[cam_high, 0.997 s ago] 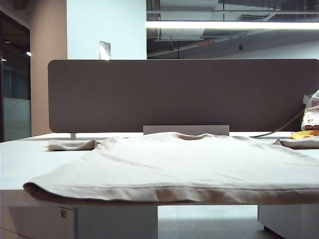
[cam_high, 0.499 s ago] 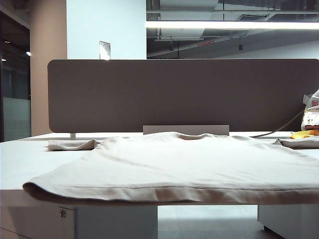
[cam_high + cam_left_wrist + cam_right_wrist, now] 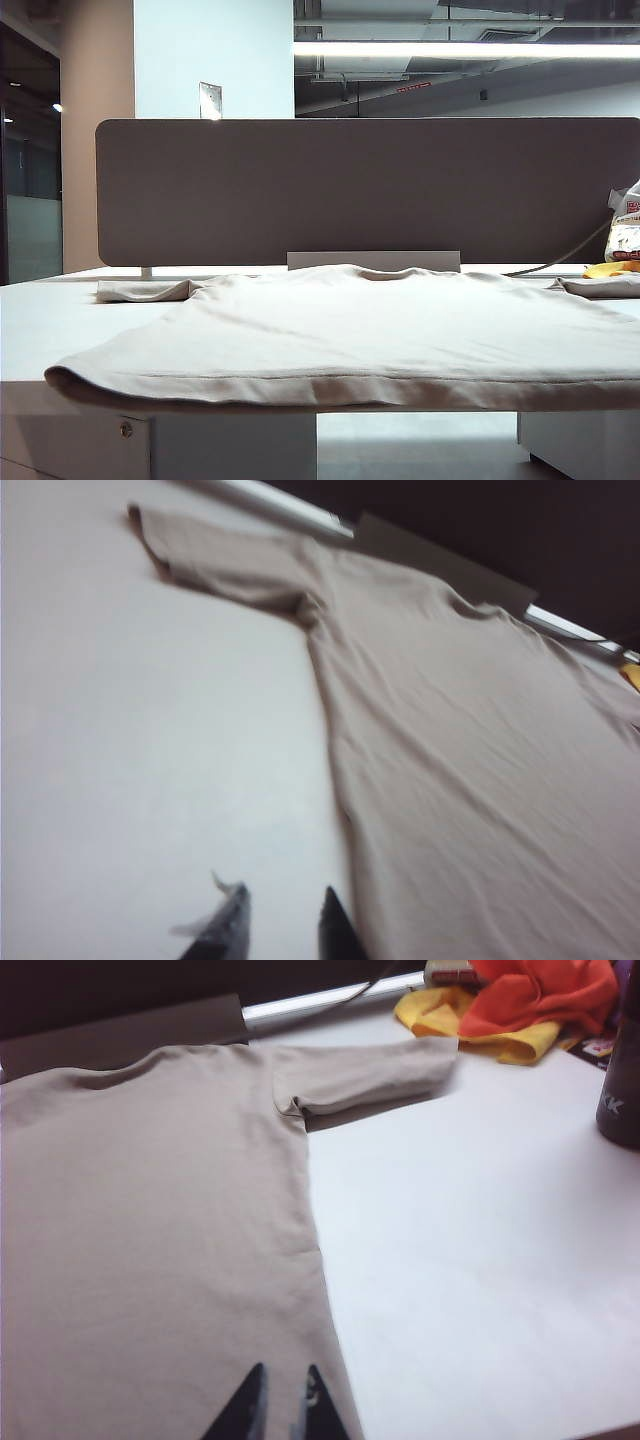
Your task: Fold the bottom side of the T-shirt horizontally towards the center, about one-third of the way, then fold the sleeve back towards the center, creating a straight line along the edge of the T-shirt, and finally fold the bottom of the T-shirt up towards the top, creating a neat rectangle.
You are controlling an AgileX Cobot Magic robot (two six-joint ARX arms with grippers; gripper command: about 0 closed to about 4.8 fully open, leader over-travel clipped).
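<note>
Both the left gripper (image 3: 283, 925) and right gripper (image 3: 282, 1400), slightly open and empty, should pinch the T-shirt (image 3: 380, 320) near the table (image 3: 40, 330) front edge evenly.

A white bench (image 3: 40, 330) carries everything. Along its far edge stands a dark grey-brown partition (image 3: 360, 190) with rounded corners, and a low grey block (image 3: 373, 261) sits at the foot of it near the middle. Towards the far right corner lies a white-and-yellow bag (image 3: 625, 235), with yellow cloth (image 3: 470, 1020) and orange cloth (image 3: 540, 990) bunched just beside it. A dark cable (image 3: 560, 260) runs along the far edge towards that heap. A dark cylinder (image 3: 620, 1080) with white lettering stands at the right edge. Under the near left corner is a drawer front with a lock (image 3: 126, 429). Overhead, a long strip light (image 3: 470, 49) glows.
</note>
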